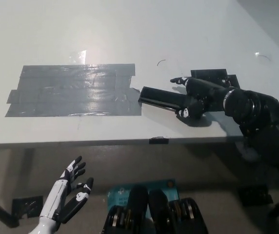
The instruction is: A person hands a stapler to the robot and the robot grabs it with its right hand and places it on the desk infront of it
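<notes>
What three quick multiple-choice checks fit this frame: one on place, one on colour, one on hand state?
1. Where is the stapler?
A. on the desk, just right of the grey tape patch
B. on the floor
C. on the tape's left end

2. What colour is the stapler?
A. red
B. black
C. white

3. What is the left hand doing?
A. gripping the stapler
B. pressing the tape
C. open, below the desk edge

Key: 1 A, it lies beside the tape patch on the desk; 2 B, dark like the right hand at it; 3 C, fingers spread, holding nothing.
</notes>
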You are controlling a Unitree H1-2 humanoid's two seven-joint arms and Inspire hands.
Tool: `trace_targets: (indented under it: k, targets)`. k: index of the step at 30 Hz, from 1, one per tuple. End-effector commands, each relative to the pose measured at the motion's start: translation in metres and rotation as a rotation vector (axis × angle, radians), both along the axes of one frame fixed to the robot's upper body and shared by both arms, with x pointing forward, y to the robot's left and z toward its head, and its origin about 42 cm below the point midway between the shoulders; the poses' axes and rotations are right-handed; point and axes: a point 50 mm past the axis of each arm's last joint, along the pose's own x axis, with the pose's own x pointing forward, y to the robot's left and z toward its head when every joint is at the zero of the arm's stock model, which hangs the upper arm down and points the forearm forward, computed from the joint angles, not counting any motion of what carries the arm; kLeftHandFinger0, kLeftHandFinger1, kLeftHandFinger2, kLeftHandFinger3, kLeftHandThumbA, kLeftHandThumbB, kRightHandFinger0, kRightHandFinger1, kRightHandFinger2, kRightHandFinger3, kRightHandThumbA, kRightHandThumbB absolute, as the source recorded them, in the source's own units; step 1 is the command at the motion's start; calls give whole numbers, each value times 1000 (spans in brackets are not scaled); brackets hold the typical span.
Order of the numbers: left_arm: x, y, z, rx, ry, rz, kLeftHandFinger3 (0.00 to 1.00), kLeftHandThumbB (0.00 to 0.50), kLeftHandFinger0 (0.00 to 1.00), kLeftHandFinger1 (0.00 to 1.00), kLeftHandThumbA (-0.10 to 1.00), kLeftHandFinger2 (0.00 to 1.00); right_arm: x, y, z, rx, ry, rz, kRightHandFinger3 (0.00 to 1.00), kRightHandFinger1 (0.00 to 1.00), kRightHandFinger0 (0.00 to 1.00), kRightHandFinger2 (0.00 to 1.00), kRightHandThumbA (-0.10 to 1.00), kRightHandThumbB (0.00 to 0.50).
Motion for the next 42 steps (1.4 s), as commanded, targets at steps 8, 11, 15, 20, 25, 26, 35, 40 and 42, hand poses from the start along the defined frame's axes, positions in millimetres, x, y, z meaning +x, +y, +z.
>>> trace_targets:
  k: [8, 11, 15, 20, 25, 26, 35, 40, 42]
  targets:
    - [5, 4, 15, -3, -43, -17, 991, 432, 797, 955, 607, 971, -1, -5, 72, 50, -204, 48, 1000, 1000, 1000, 1000, 927, 500]
    - [6, 4, 15, -11, -45, -16, 990, 434, 796, 956, 623, 973, -5, -9, 105, 140, -319, 44, 1000, 1000, 1000, 1000, 971, 500]
    - [6, 3, 15, -6, -45, -17, 999, 419, 794, 957, 641, 980, -20, -15, 160, 303, -482, 19, 1000, 1000, 1000, 1000, 967, 492]
    - [8, 3, 17, 7, -54, -16, 1000, 413, 840, 980, 735, 983, -46, -28, 224, 482, -689, 11, 1000, 1000, 1000, 1000, 1000, 500]
    - [8, 2, 17, 10, -67, -22, 1000, 460, 925, 1000, 937, 1000, -94, -48, 261, 565, -860, 34, 1000, 1000, 1000, 1000, 1000, 500]
    - [8, 1, 17, 9, -68, -23, 1000, 461, 926, 1000, 938, 1000, -98, -50, 262, 565, -872, 35, 1000, 1000, 1000, 1000, 1000, 500]
    - [13, -2, 16, -19, -70, -22, 1000, 500, 907, 1000, 1000, 1000, -225, -54, 191, 743, -908, 169, 1000, 1000, 1000, 1000, 1000, 473]
    - [1, -1, 7, -17, -66, -29, 1000, 500, 916, 1000, 1000, 1000, -260, -48, 121, 834, -750, 136, 1000, 1000, 1000, 1000, 1000, 427]
    - [-4, -2, 2, -25, -61, -30, 1000, 500, 976, 1000, 1000, 1000, -266, -46, 87, 881, -647, 70, 1000, 1000, 1000, 1000, 1000, 403]
